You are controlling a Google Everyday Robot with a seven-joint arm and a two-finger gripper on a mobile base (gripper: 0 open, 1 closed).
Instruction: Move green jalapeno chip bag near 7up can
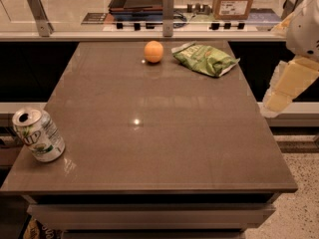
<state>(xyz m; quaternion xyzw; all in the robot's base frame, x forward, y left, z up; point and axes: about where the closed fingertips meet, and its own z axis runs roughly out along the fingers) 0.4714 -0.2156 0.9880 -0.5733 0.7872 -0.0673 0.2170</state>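
Cream hand (pixel 280 87) tilted downward, beside table (pixel 164 138) edge, chip bag (pixel 204 59) apart

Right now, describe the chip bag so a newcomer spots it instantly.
On the brown table, at the far edge right of centre, the green jalapeno chip bag lies flat, just right of an orange fruit. It is the only crinkled green foil item; the 7up can stands at the near left corner, and the end effector hangs off the table's right side.
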